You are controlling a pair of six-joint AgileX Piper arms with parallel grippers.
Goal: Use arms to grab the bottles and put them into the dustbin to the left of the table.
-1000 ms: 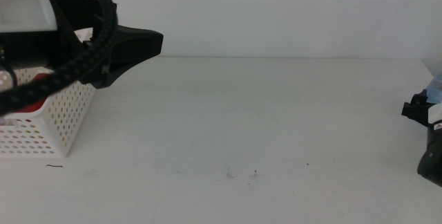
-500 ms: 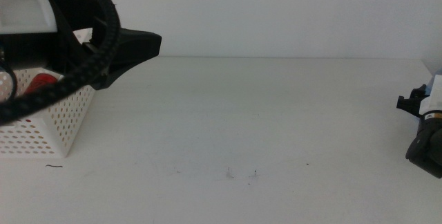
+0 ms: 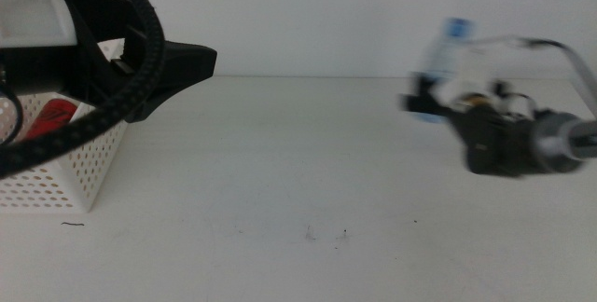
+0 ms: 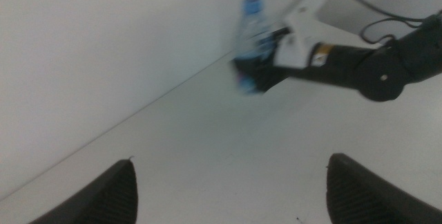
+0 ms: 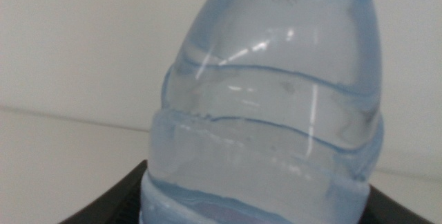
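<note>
Middle view: right gripper (image 3: 431, 100) fingers clamp the water bottle (image 3: 446, 52) — left gripper (image 4: 228, 182) fingers apart.

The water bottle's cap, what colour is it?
Blue; the water bottle's cap shows best in the left wrist view.

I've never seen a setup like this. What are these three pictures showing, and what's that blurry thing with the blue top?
Two robot arms work at a white table. One camera looks over the table; the other two ride on the arms' wrists. The right gripper, blurred from moving, holds a clear water bottle with a blue cap; its own camera shows that bottle close up. The left gripper, jaws apart and holding nothing, hangs by a white perforated dustbin with something red inside.
</note>
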